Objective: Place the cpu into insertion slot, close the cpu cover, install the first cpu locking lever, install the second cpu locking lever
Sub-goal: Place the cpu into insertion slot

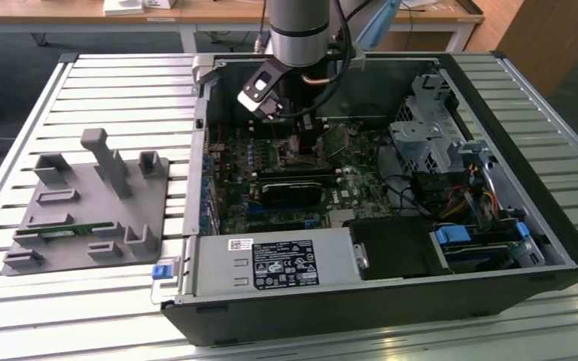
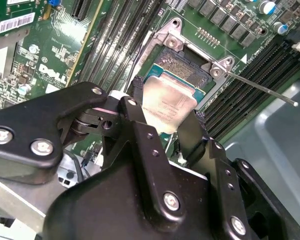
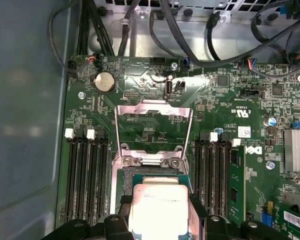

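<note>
Cpu's near edge hid behind gripper.

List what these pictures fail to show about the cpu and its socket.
- Both wrist views: whether the cpu rests in the insertion slot or hangs above it; the gripper hides its near edge.
- First wrist view: most of the insertion slot, which lies under the cpu and is cut off by the picture's edge.
- Exterior view: the cpu and insertion slot, which are behind the arm.
</note>
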You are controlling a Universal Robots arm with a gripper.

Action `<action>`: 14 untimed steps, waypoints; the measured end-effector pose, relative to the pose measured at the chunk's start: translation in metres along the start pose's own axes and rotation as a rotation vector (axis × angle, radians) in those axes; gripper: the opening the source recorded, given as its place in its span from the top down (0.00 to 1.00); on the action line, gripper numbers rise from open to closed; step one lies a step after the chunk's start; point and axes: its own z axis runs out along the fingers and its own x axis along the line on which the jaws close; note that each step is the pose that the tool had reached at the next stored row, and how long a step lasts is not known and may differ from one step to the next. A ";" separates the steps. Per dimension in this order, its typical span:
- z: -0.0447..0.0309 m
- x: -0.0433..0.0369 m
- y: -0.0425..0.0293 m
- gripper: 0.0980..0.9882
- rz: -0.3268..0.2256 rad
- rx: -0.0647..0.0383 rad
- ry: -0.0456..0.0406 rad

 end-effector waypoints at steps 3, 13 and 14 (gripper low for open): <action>0.0025 0.0001 -0.0003 0.52 0.000 0.000 0.0001; 0.0129 0.0007 -0.0031 0.52 0.000 0.000 0.0001; 0.0138 0.0009 -0.0034 0.52 0.000 0.000 0.0001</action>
